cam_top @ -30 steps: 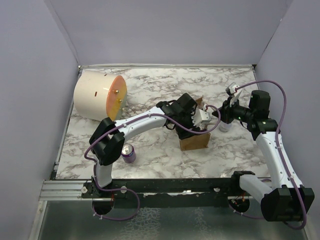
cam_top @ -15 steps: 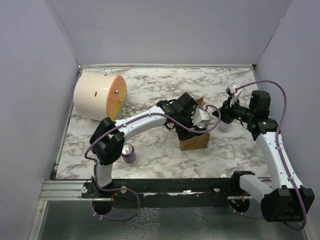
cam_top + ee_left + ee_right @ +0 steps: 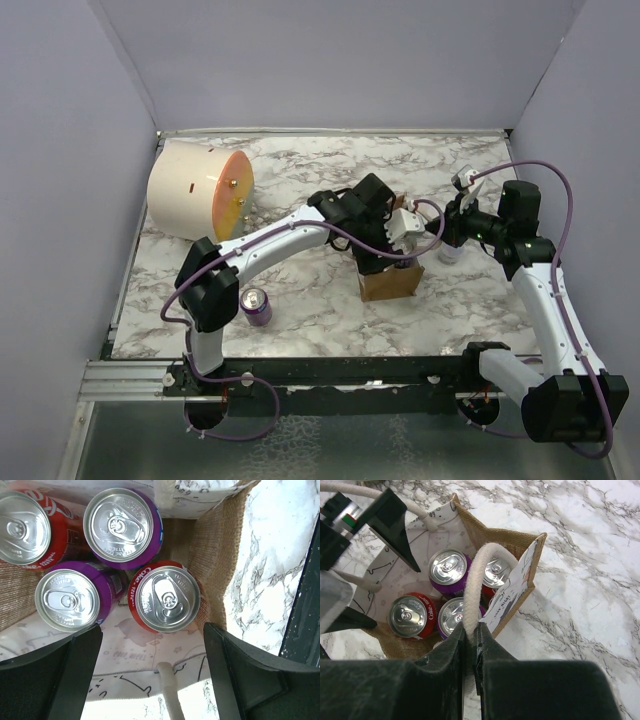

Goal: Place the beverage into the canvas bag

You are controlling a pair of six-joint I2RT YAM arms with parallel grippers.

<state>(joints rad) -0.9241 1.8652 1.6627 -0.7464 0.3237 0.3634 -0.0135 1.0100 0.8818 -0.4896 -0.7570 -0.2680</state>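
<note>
The canvas bag point(image 3: 392, 284) is a small brown tote at mid-table. The left wrist view looks straight down into it: two red Coke cans point(image 3: 167, 598) and two purple cans point(image 3: 121, 527) stand upright inside. My left gripper point(image 3: 152, 680) hovers above the bag's mouth, open and empty, its fingers point(image 3: 250, 675) wide apart over the near wall and a white handle point(image 3: 170, 692). My right gripper point(image 3: 471, 645) is shut on the other white handle point(image 3: 476, 587) and holds it up at the bag's right side point(image 3: 432, 228). A purple can point(image 3: 258, 306) stands on the table to the left.
A big cream cylinder with an orange face point(image 3: 200, 190) lies at the back left. A pale can-like thing point(image 3: 449, 251) sits partly hidden under my right wrist. Purple walls close in the table on three sides.
My left gripper has lifted and drawn back a little from the bag's mouth. The right gripper keeps its hold on the handle and has not moved.
</note>
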